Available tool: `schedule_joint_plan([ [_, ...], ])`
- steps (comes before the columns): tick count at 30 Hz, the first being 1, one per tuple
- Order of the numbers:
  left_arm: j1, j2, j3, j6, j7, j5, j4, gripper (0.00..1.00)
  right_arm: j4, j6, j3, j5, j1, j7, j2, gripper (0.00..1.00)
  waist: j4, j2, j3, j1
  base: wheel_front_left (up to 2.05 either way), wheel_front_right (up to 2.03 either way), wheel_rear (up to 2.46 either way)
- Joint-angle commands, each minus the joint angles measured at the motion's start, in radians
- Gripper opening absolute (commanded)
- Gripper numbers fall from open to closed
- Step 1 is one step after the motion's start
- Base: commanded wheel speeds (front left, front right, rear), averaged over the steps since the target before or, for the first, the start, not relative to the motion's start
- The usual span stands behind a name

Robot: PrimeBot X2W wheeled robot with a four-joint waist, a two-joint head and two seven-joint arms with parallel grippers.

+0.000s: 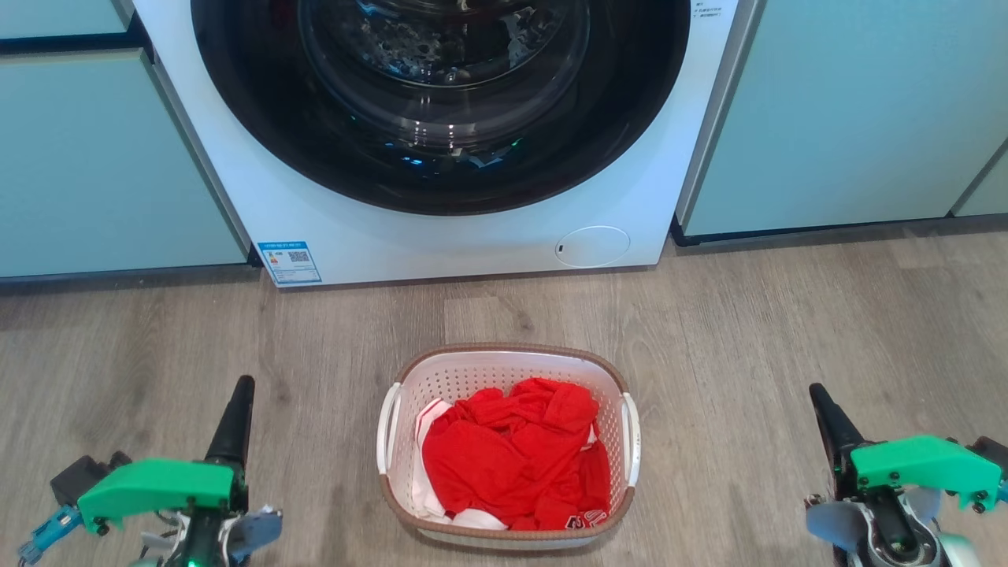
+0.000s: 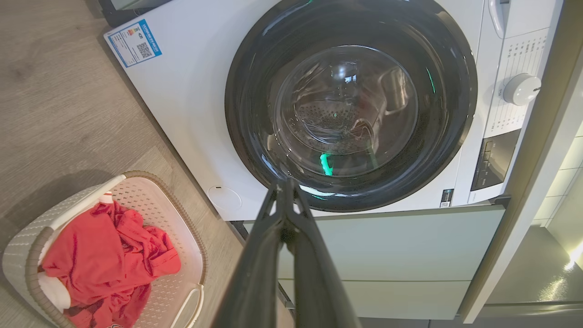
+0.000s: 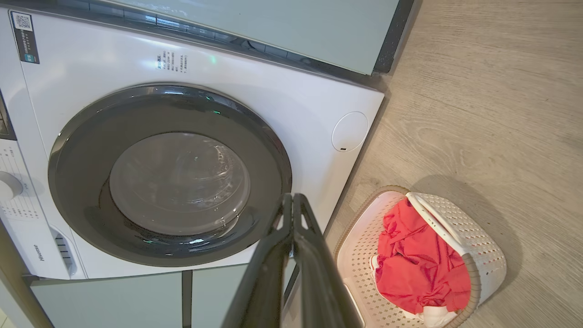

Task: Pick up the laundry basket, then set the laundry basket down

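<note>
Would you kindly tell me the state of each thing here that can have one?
laundry basket: upright on the floor, loaded, not gripped
red clothing: crumpled inside the basket
washing machine door: closed
left gripper: shut, empty
right gripper: shut, empty

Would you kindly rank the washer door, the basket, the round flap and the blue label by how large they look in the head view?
1. washer door
2. basket
3. round flap and blue label: these look about alike, so I leave them unranked.
</note>
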Motion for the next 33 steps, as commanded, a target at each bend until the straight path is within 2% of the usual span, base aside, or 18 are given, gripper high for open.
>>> schedule_joint_plan([
  [1, -0.060, 0.014, 0.036, -0.011, 0.009, -0.029, -0.028, 0.00, -0.041, 0.004, 0.010, 0.029, -0.052, 0.010, -0.018, 0.00, 0.000, 0.0000, 0.000, -0.0001, 0.00, 0.00, 0.00],
  [19, -0.101, 0.012, 0.079, -0.041, 0.067, -0.249, -0.017, 0.00, -0.057, 0.004, -0.025, 0.234, -0.067, 0.066, -0.017, 0.00, -0.001, 0.0000, 0.002, -0.0001, 0.00, 0.00, 0.00],
  [33, -0.102, 0.008, 0.084, -0.041, 0.072, -0.247, -0.017, 0.00, -0.056, 0.004, -0.030, 0.233, -0.068, 0.071, -0.014, 0.00, -0.001, 0.0000, 0.002, -0.0001, 0.00, 0.00, 0.00],
])
